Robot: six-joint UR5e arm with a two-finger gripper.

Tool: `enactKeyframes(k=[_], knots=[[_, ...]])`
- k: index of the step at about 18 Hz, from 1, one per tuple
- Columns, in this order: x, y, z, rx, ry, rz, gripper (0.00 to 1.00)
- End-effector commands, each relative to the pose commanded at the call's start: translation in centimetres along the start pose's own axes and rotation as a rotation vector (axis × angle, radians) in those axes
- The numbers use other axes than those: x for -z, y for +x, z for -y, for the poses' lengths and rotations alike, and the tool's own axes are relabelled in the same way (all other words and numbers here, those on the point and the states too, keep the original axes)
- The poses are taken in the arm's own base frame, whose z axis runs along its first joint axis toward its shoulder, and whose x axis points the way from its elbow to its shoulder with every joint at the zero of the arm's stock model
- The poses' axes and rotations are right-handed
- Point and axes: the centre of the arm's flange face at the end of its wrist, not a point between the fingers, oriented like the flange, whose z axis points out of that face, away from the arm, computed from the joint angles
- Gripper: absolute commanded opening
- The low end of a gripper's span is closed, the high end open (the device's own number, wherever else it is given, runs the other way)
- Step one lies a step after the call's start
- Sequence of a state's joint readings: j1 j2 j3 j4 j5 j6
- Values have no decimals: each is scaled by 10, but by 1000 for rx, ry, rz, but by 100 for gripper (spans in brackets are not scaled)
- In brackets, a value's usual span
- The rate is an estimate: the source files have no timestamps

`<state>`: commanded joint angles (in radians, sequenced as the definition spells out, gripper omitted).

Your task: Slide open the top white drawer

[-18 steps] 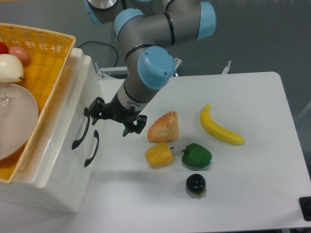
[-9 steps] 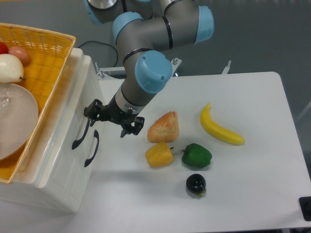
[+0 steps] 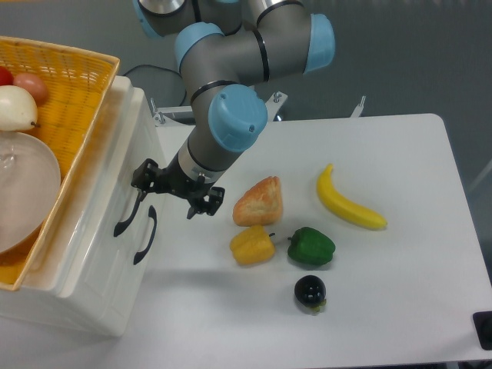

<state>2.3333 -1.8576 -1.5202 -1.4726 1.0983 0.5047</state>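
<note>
Since the earlier frames the arm has shifted left, bringing the pincer (image 3: 176, 191) closer to the drawer unit; everything else unchanged. Fixed camera: pincer spread wide, grasping nothing, one finger (image 3: 141, 176) at the upper end of the black handle (image 3: 127, 211) of the top white drawer (image 3: 115, 165), contact unclear, other finger (image 3: 204, 202) out over the table (image 3: 400, 254). Top white drawer sits at the left table edge, under the yellow wicker basket (image 3: 73, 92), front looks flush with the lower drawer (image 3: 108, 269). On the table right of the pincer: bread (image 3: 259, 201), yellow pepper (image 3: 251, 245), green pepper (image 3: 311, 247), dark eggplant (image 3: 310, 292), banana (image 3: 347, 201).
</note>
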Motion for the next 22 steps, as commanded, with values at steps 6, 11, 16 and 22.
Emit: enactKeyframes(k=[6,11,16,22], knots=[[-3,1,0,-1,-4,-4,100],[-11,3,1,-7,-18,-8,100],[-12,3,1,-6,-19,-10,100],[-14,1,2,-5,-23,-8,100]])
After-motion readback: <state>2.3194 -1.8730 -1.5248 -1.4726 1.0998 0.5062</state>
